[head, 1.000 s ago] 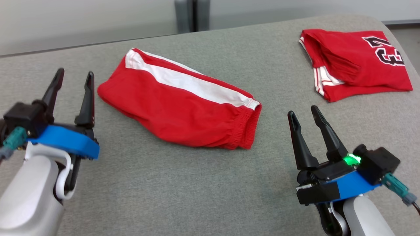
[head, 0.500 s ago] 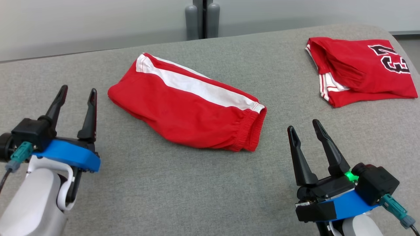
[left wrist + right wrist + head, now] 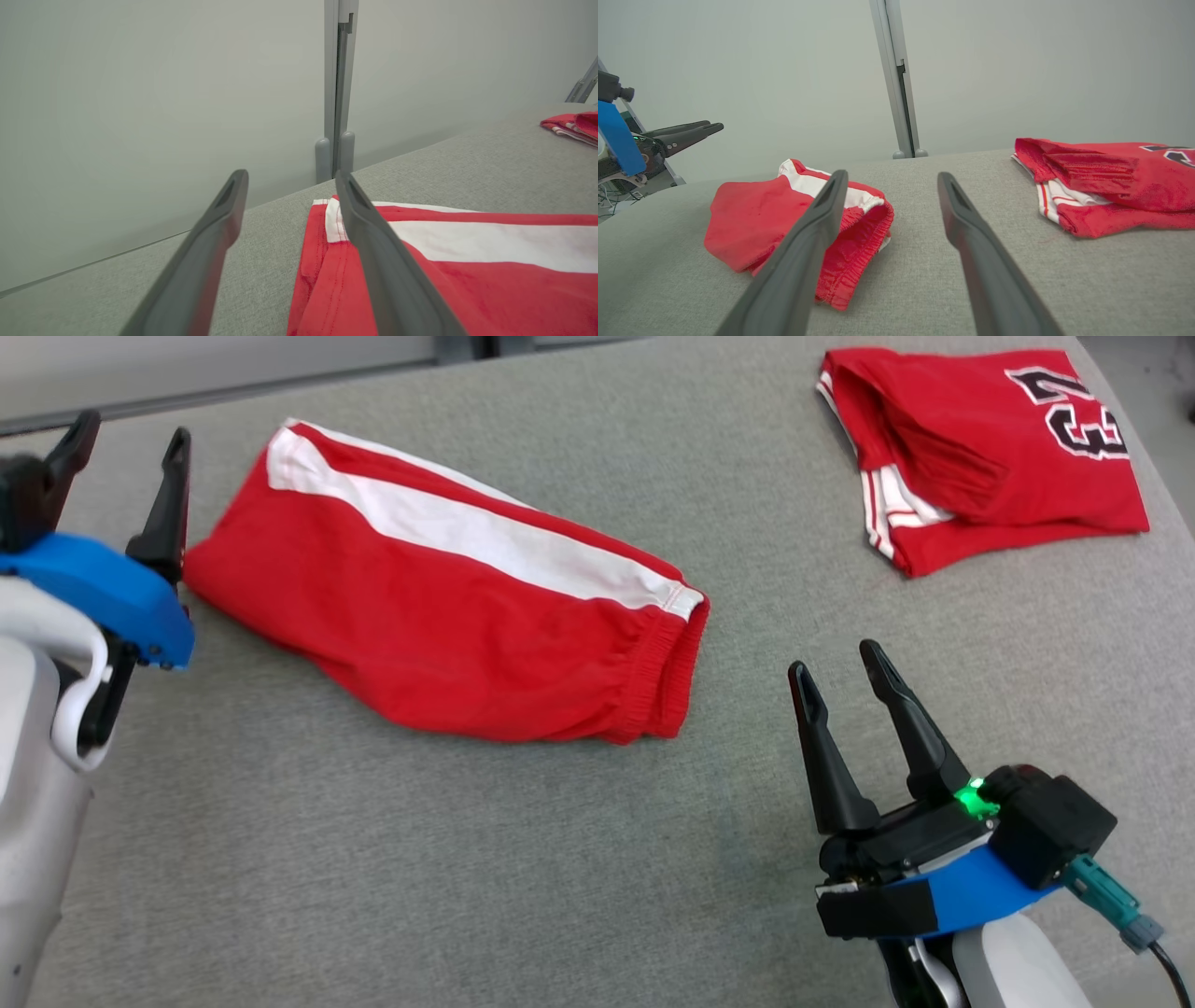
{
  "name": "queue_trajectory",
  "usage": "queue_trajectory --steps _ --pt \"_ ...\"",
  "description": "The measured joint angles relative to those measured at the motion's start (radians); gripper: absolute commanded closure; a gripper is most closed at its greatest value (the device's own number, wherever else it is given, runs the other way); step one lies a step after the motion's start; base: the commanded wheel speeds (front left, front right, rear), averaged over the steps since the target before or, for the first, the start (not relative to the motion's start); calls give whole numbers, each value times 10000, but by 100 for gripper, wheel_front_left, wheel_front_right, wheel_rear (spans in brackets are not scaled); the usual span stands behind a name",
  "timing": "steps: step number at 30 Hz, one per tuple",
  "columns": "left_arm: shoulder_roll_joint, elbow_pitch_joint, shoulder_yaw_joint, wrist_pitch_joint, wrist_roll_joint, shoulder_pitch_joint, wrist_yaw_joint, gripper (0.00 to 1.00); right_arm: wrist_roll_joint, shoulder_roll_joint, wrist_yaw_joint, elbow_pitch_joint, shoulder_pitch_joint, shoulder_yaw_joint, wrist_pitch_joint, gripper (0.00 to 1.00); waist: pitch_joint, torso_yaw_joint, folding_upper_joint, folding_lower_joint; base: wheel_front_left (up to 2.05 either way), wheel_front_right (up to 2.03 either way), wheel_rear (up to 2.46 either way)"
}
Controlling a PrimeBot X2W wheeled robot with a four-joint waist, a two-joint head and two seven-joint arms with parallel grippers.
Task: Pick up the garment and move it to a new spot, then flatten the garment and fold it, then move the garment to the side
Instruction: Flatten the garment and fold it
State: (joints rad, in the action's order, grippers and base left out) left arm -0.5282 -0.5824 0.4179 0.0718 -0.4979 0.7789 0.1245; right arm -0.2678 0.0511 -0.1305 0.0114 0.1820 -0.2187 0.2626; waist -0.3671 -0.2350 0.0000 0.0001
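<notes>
A: The head camera's dipped, so the whole picture has slid. But watch the left gripper [image 3: 133, 427]: measured against the red shorts [image 3: 448, 616], it really has pushed forward and is now right alongside their hem end.
B: Its fingers are spread wide with nothing between them. From its wrist, the hem edge sits just under the inner finger. Touching or not, I can't tell.
A: And the right gripper [image 3: 834, 658]?
B: Also spread and empty, near the waistband [image 3: 670, 667], much as it was. The shorts haven't budged: flat on the grey table [image 3: 467, 877], mid-left, white stripe [image 3: 467, 537] up.
A: The numbered jersey [image 3: 990, 448] lies folded at the far right, well apart.
B: I'd call this the approach to the pick-up. Nothing's grasped yet, and the left looks set to take the hem first.
</notes>
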Motion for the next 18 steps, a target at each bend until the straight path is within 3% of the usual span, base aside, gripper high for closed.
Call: queue_trajectory --steps 12,18 --pt "-692 -1060 2347 -1820 -1498 1244 44 0 -255 -2 0 63 613 -167 0 0 -913 -580 0 1 0 0 0" --pt "-1035 -1540 2999 -2234 -2109 1293 46 0 -274 -2 0 86 696 -148 -2 0 -1046 -661 0 0 0 0 0"
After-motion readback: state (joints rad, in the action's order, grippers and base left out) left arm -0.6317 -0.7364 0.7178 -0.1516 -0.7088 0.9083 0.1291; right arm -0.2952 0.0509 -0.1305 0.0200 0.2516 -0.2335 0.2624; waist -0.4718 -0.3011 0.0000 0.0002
